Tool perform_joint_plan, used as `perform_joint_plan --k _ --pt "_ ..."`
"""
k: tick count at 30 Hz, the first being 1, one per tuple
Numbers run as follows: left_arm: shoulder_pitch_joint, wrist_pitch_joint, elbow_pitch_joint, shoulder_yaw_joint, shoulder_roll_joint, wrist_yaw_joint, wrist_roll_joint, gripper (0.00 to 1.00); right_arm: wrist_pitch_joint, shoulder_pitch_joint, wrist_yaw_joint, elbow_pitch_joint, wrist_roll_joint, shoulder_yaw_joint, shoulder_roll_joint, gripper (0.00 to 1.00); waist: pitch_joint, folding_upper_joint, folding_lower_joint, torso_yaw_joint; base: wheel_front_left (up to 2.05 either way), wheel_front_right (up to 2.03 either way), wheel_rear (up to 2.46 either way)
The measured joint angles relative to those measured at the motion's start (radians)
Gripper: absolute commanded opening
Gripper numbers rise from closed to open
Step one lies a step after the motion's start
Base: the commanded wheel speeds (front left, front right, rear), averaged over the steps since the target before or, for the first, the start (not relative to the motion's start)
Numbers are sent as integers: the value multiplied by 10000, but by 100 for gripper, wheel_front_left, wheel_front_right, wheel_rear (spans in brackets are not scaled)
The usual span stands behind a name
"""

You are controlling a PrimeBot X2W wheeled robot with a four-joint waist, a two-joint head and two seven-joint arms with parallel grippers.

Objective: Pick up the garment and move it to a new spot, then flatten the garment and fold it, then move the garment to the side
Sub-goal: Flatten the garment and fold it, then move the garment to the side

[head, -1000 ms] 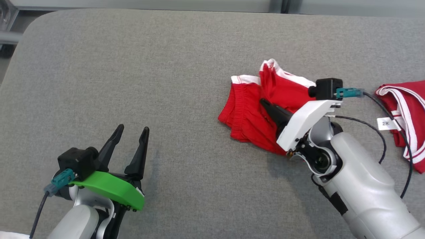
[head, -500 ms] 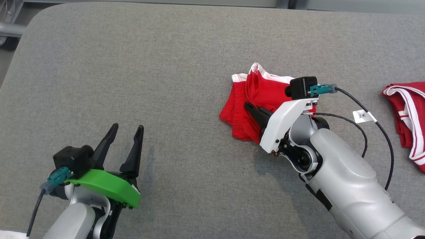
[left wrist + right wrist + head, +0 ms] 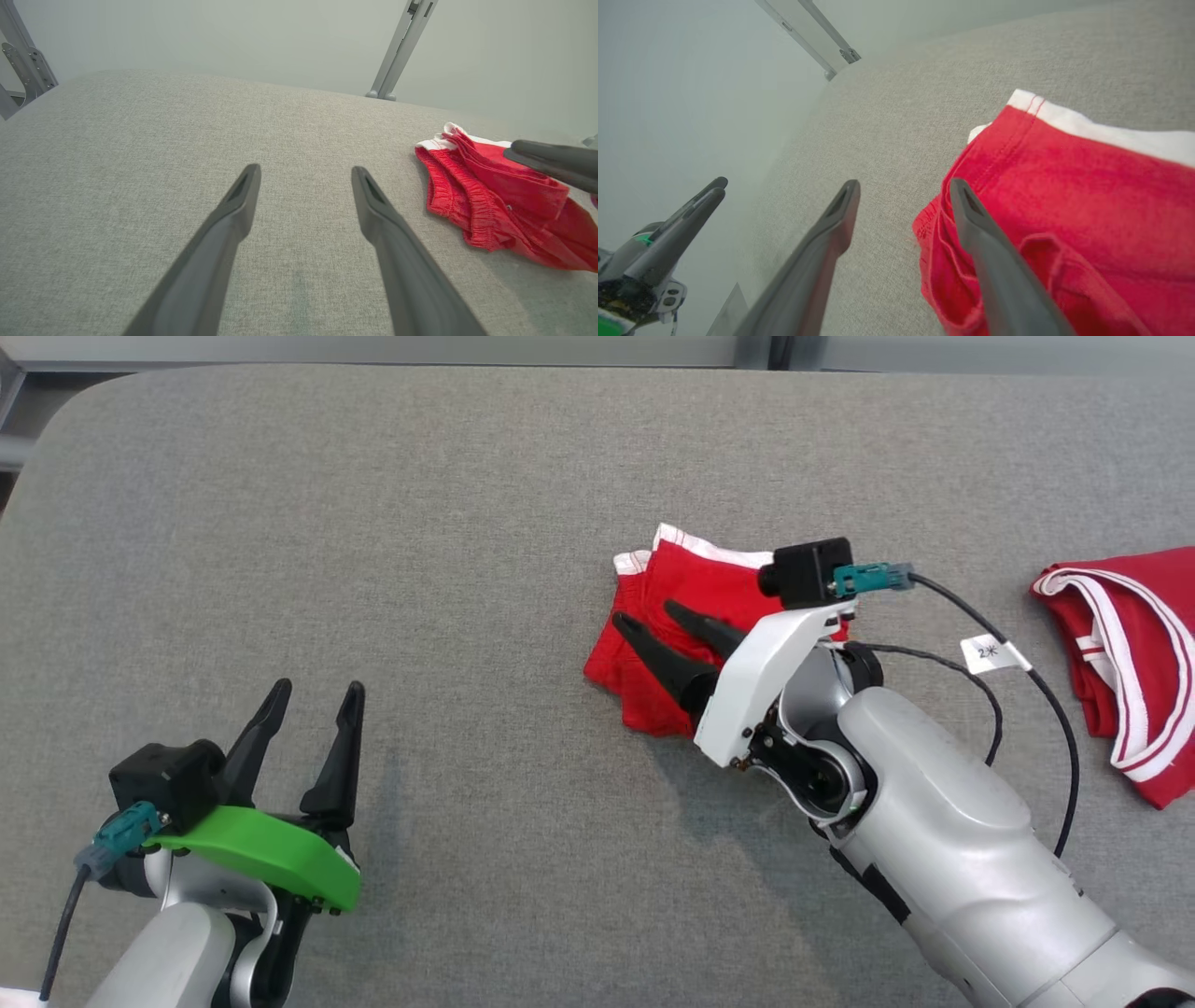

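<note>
Head view puts the red garment (image 3: 705,581) right of the frame's centre on the grey fabric table (image 3: 448,504), bunched into a compact, roughly folded heap with a white band along its upper edge. The right gripper (image 3: 646,613) reaches in from the lower right, and its two dark fingers are spread apart over the garment's left part, pinching nothing; whether the tips touch the cloth cannot be told from here. A black cable with a white tag (image 3: 992,653) loops off that wrist toward the right. A second red garment with white stripes (image 3: 1134,644) lies at the right edge of the frame, well apart from the first. At the lower left the left gripper (image 3: 317,686) sits above bare table, fingers spread and empty, behind its green wrist cover (image 3: 257,854). In the right wrist view the right gripper (image 3: 904,184) straddles the garment's (image 3: 1069,186) near edge: one finger lies over red cloth, the other over grey table, with an open gap between them. In the left wrist view the left gripper (image 3: 306,171) points across empty fabric, the garment (image 3: 490,200) lying at the right of the frame.
</note>
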Motion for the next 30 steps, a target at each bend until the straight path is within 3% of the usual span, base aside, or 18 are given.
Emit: perform_joint_plan --k 4,10,13,17,21,27,28,29,30 --pt "13 0 -19 73 36 0 0 100 -485 12 -29 -416 23 -479 -113 100 -88 0 0 -191 0 0 0" --pt "115 0 -201 115 46 2 0 100 -899 861 -545 -336 15 -1423 -1446 100 -82 0 0 -425 0 0 0" --pt "116 4 -311 84 33 4 0 100 -1024 1517 -723 -42 242 -1776 -1764 100 4 1 0 -468 0 0 0" --pt "115 17 -445 42 -10 4 2 100 -1133 2027 -706 140 729 -2050 -1651 100 172 1 0 -471 0 0 0" --pt "103 31 -491 17 -38 21 15 100 -1248 2042 -422 88 1375 -2332 -1183 100 371 1 0 -428 0 0 0" --pt "6 117 -500 -50 -119 31 59 100 -1248 1797 -215 167 1691 -2589 -1135 100 565 1 0 -218 0 0 0" --pt "-23 117 -497 -48 -132 31 61 100 -1248 1732 -176 215 1710 -2610 -1127 91 582 1 0 -176 0 0 0" --pt "-32 117 -479 -59 -153 31 63 100 -1248 1674 -121 259 1766 -2631 -1114 40 594 1 0 -132 0 0 0" --pt "-33 117 -443 -77 -186 31 63 100 -1246 1621 -36 286 1791 -2629 -1114 0 598 1 0 -90 0 0 0"
